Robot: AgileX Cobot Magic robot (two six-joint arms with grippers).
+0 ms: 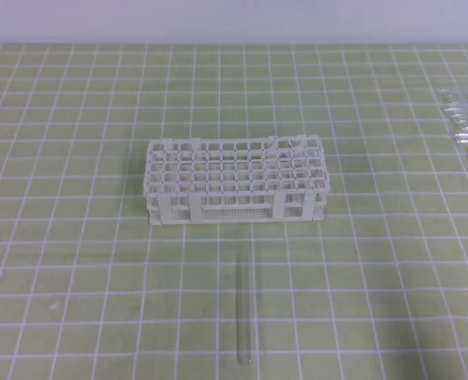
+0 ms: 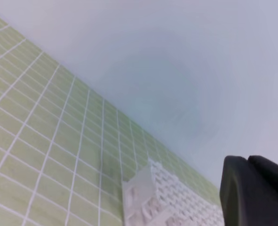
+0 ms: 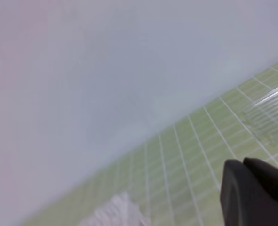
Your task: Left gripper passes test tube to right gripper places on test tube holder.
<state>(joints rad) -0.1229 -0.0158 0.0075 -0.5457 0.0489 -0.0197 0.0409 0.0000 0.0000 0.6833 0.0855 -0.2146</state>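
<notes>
No text, label, brand, number or sign is readable anywhere.

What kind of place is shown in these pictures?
Probably a lab-style test bench: a white test tube rack stands on a green grid mat, a single glass tube lies before it, and spare tubes lie at the right edge.

The high view looks down on the test tube holder (image 1: 236, 181); both wrist views, tilted wallward, glimpse it too.

This looks like a lab test bench. A white test tube holder (image 1: 236, 181) stands on a table (image 1: 75, 237) covered by a green mat with a white grid, a clear test tube (image 1: 245, 309) lies before it, and a bunch of tubes (image 1: 465, 123) rests at the right edge. A plain pale wall (image 1: 234, 20) closes the back.
</notes>
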